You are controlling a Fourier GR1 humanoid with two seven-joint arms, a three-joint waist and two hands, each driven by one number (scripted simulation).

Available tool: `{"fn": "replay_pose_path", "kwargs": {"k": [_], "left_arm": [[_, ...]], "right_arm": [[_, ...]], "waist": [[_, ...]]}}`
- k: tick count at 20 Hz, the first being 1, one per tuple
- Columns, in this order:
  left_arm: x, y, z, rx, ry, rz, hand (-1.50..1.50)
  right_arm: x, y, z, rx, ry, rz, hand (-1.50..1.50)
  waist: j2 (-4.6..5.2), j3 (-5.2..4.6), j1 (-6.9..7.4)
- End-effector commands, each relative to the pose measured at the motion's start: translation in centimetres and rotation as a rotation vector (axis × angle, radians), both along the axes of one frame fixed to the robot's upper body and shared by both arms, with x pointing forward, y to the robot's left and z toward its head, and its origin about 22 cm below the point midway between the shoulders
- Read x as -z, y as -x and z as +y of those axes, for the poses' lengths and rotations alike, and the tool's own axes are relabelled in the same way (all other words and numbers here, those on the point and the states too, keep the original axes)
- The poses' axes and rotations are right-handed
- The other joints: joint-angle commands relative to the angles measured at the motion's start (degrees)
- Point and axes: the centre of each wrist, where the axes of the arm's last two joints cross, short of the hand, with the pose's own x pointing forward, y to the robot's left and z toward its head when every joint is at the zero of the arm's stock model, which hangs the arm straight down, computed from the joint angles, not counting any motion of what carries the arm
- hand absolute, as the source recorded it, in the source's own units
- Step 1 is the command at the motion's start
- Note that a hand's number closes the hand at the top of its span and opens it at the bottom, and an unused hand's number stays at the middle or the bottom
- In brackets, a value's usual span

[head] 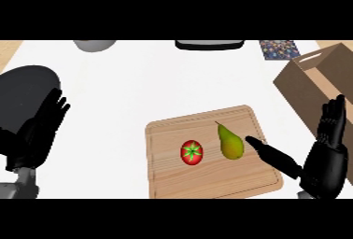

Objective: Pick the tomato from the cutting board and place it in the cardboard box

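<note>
Right robot hand (324, 161) is open beside the wooden cutting board (214, 184); it should reach past the yellow-green pear (231, 141) to the round red tomato (192, 151).

A tomato (192, 152) and a pear (230, 142) lie side by side on the cutting board (207, 179) (tomato on the left). The right hand (324, 161) stands open at the board's right edge, thumb toward the pear, beside the cardboard box (310, 84). The left hand (38, 133) rests open at the left.
</note>
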Motion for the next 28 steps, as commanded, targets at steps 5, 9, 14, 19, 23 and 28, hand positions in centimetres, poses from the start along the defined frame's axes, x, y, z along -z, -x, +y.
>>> {"fn": "replay_pose_path", "kwargs": {"k": [5, 9, 14, 19, 23, 28], "left_arm": [[-1.0, 1.1, 0.8, 0.015, 0.023, 0.016, 0.00], [-0.8, 1.2, 0.7, 0.005, 0.027, 0.010, 0.00], [-1.5, 1.0, 0.6, 0.032, 0.015, 0.006, 0.00], [-1.8, 0.7, 0.5, 0.052, 0.037, -0.007, 0.00], [-1.2, 0.7, -0.3, 0.064, 0.033, 0.015, 0.00], [-1.6, 0.6, -0.8, 0.069, 0.043, 0.006, 0.00]], "right_arm": [[3.5, 6.5, 2.5, -0.062, 0.249, 0.249, -1.50], [4.7, 7.6, 0.5, -0.052, 0.390, 0.498, -1.50], [3.4, 7.7, 0.9, -0.041, 0.493, 0.721, -1.50], [0.5, 6.7, 4.3, -0.043, 0.495, 0.918, -1.50], [-3.2, 5.4, 7.6, -0.042, 0.471, 1.036, -1.50], [-5.3, 4.1, 13.1, -0.041, 0.478, 1.141, -1.50]], "waist": [[0.54, -0.29, 0.92], [1.00, -0.81, 1.09], [1.12, -0.71, 2.09], [1.39, -0.58, 3.68], [1.42, -0.26, 3.77], [1.27, -0.02, 3.67]]}}
